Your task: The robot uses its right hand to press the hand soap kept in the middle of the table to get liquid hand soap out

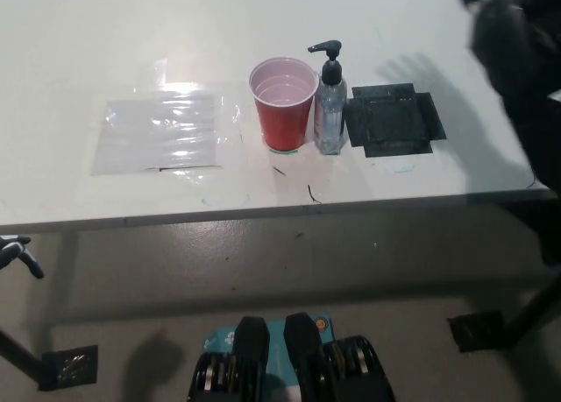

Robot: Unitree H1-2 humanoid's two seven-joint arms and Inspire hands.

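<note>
- At the far left edge, well to the left of the red cup and below the tabletop's [105,34] front edge, I see only a small bit of the left robot hand [16,252]. It is away from everything on the tabletop, and I cannot tell from this sliver whether it is open or closed.
- On the white tabletop, to the left of the red cup, a clear plastic sheet [162,132] lies flat, with glare on its surface.
- The red cup [283,102] stands upright near the middle of the tabletop, with its mouth open to me and a pale inside.
- The hand soap bottle [330,104] stands upright just to the right of the red cup, so close that the two appear to touch. It is a clear bottle with a black pump on top, and the pump's nozzle points left, over the red cup's rim.
- Nothing is touching the pump head.
- To the right of the red cup, just past the bottle, a black square mat [392,120] lies flat on the tabletop.
- Far to the right of the red cup, the black right arm [517,52] fills the upper right corner as a dark blur, well apart from the bottle.
- The right robot hand is cut off at the top edge, so I cannot tell its state; it holds nothing that I can see.
</note>
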